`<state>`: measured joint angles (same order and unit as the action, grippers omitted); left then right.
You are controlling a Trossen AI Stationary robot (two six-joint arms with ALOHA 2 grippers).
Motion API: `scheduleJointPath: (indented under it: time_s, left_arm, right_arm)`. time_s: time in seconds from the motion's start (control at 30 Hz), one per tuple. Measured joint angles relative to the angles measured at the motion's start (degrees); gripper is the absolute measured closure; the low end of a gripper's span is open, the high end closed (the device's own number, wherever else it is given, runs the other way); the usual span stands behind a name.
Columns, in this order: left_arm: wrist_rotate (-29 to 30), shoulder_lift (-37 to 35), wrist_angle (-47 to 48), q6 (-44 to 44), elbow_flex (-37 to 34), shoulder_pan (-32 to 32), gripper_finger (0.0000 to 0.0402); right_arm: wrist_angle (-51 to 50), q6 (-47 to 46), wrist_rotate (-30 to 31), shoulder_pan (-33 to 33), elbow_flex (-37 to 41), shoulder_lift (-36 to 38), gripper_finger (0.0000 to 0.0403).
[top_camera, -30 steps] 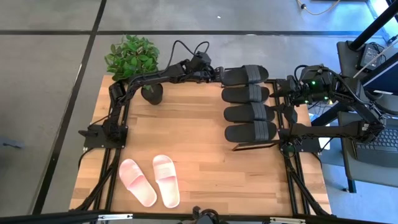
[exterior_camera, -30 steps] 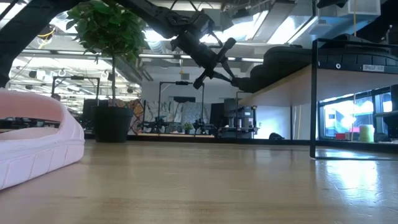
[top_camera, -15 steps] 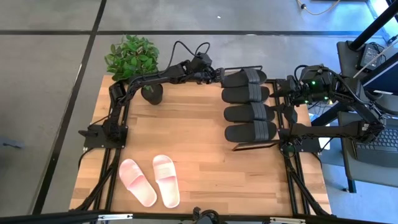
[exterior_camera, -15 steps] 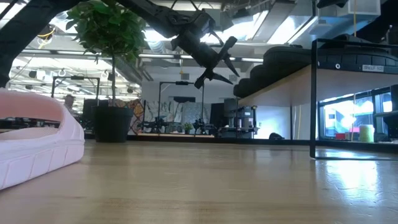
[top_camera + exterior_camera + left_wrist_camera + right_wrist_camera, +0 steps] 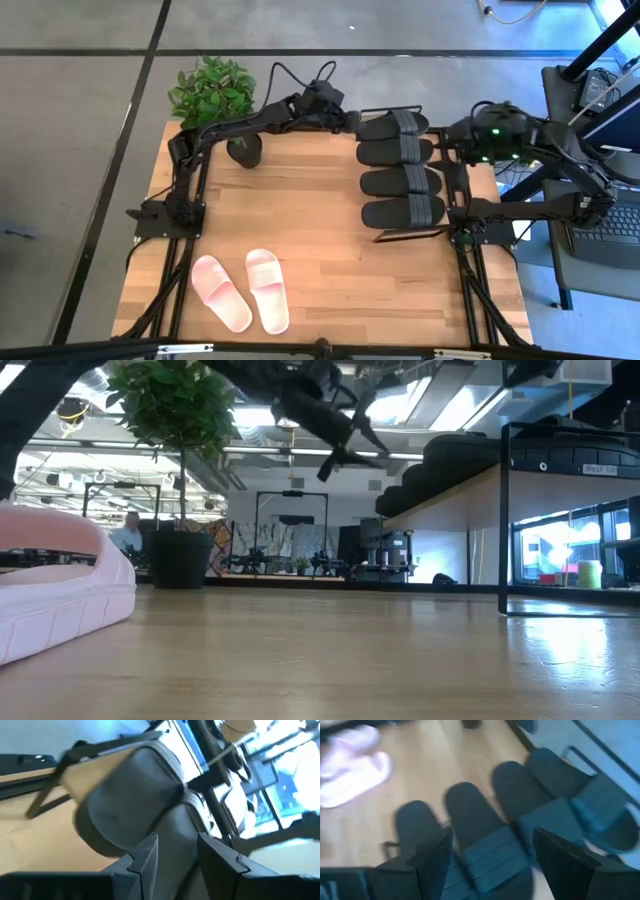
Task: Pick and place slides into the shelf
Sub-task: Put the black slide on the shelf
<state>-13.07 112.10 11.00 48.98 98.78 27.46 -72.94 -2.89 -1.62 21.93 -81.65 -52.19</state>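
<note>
Four black slides lie side by side on the shelf (image 5: 450,495), whose near edge (image 5: 412,234) shows in the high view. The farthest black slide (image 5: 393,125) rests flat beside the second black slide (image 5: 397,150). My left gripper (image 5: 351,120) is open just off the farthest slide's heel end and, in the low view, raised above it (image 5: 372,448); in its wrist view the heel (image 5: 125,815) shows ahead of the fingers. My right gripper (image 5: 452,137) hovers open at the shelf's right side, over the slides (image 5: 485,845). Two pink slides (image 5: 240,291) lie on the table near its near edge.
A potted plant (image 5: 212,95) stands at the table's far left corner, under my left arm. Bare tabletop (image 5: 300,200) stretches between the shelf and the pink slides. In the low view one pink slide (image 5: 60,595) fills the left foreground. A person (image 5: 128,532) is far behind the table.
My left gripper set the farthest black slide down beside the others, opened its fingers and let go, then rose and drew slightly back toward the table's left. The slide settled level on the shelf. My right gripper shifted a little toward the slides.
</note>
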Motion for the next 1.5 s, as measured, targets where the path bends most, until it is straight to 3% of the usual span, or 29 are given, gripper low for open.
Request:
scheduleJointPath:
  time_s: [0.2,0.43,0.6,1.0,1.5]
  left_arm:
    - [0.28,-3.63,-0.65,-4.73,0.01,-3.22,0.0273]
    - [0.29,-5.96,-0.07,-10.37,-0.02,-8.59,0.0273]
    - [1.18,-6.21,0.08,-13.05,-0.02,-12.53,0.0273]
    - [6.67,-11.54,0.39,-22.53,0.00,-21.36,0.0273]
    - [9.52,-12.86,1.36,-25.51,0.01,-24.52,0.0273]
  right_arm:
    - [-0.14,-1.09,6.85,2.53,0.00,-6.63,0.0128]
    - [-0.08,8.48,21.42,10.56,0.00,-13.44,0.0128]
    - [1.35,11.70,20.86,17.69,0.00,-17.54,0.0128]
    - [6.27,12.57,11.39,29.88,0.00,-25.31,0.0128]
    - [8.29,15.26,11.12,32.35,0.00,-30.69,0.0128]
